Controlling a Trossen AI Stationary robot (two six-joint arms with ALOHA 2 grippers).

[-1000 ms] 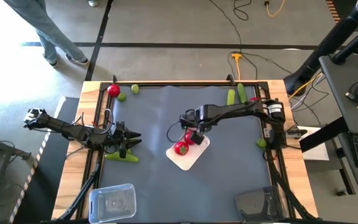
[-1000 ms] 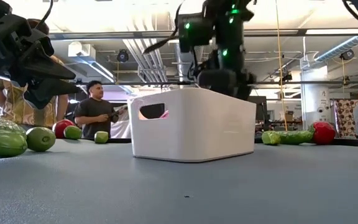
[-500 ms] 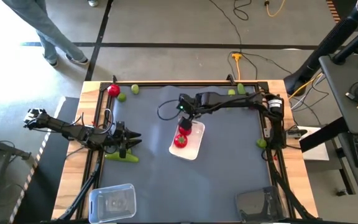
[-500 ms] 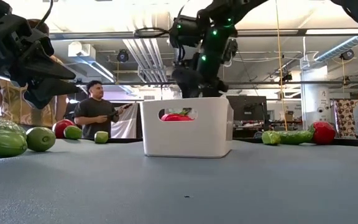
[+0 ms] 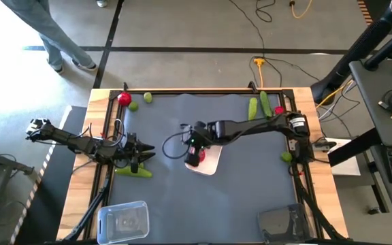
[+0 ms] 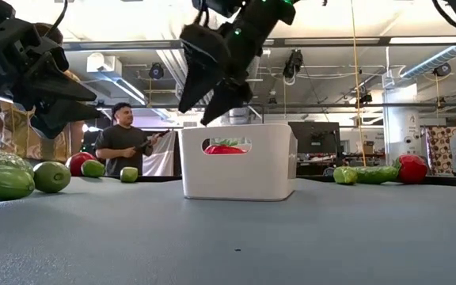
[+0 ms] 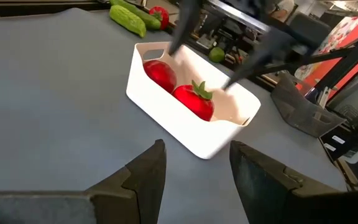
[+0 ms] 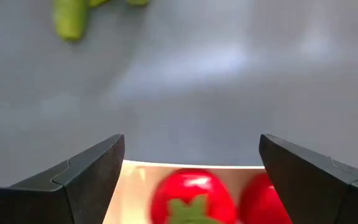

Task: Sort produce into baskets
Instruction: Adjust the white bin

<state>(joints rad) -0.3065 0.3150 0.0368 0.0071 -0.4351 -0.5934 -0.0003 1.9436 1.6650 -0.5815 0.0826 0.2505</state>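
Overhead and level views of a grey, matte table mat framed by a pale wooden border (image 5: 80, 177). The opaque white tray (image 5: 209, 162), a smooth rectangular tub with rounded corners and a slot handle cut into its end wall, sits near the middle of the mat and holds two glossy red tomatoes (image 7: 194, 101) with green stalk caps, lying side by side. The right gripper (image 5: 194, 144) hangs above the tray's left end with its two dark, wedge-shaped fingers (image 6: 192, 67) spread wide and nothing between them. The left gripper (image 5: 145, 153) waits at the mat's left edge, its jaws partly open and empty, just beside a long, bumpy green cucumber (image 5: 133, 171) lying flat on the mat. A further tomato (image 5: 124, 98) and two small round limes (image 5: 134, 105) rest at the far left corner; two more cucumbers (image 5: 258, 104) lie side by side near the far right corner, and another lime (image 5: 286, 157) sits at the right edge. The clear plastic tray (image 5: 123, 222) stands at the near left corner and the dark smoky translucent tray (image 5: 283, 224) at the near right corner, both shallow with rounded corners. A person (image 6: 123, 142) in a dark shirt appears in the room behind the table.
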